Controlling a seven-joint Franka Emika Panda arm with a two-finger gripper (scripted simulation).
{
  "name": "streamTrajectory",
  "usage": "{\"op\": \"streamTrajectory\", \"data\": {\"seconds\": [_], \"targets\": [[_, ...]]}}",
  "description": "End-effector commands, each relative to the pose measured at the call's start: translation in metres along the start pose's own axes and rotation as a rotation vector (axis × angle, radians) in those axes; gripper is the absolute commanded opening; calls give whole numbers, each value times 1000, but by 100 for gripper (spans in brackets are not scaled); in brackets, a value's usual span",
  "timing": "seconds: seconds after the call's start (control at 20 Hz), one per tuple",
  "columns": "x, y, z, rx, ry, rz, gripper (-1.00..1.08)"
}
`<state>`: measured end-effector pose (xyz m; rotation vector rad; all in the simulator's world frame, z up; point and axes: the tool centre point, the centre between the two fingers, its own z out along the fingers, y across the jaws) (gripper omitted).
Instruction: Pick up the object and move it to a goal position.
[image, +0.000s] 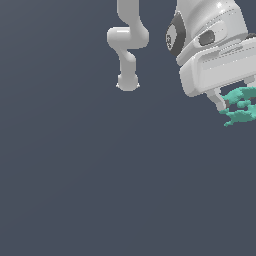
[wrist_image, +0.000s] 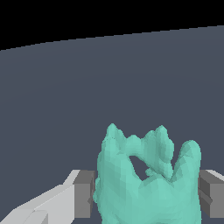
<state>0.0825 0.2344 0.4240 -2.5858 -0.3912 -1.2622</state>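
The object (image: 240, 106) is a small teal-green lumpy piece with stubby prongs, at the exterior view's right edge, held off the floor. My white gripper (image: 235, 106) is shut on it, one finger (image: 219, 102) showing beside it and the other cut off by the frame edge. In the wrist view the object (wrist_image: 146, 183) fills the space between both grey pads (wrist_image: 83, 194), which press against its sides; its prongs point away from the camera. Gripper midpoint (wrist_image: 146, 197) is covered by the object.
A flat dark grey-blue floor (image: 100, 190) spreads under everything. The arm's white base and links (image: 127, 45) rise at the top centre of the exterior view. The large white hand housing (image: 215, 65) sits at the upper right.
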Motion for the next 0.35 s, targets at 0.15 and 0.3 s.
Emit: {"op": "streamTrajectory", "data": {"seconds": [0.15,0.3], "targets": [[4,-4,-6,8,18,-7,-100],[4,-4,-5,8,15,-5,-100]]}}
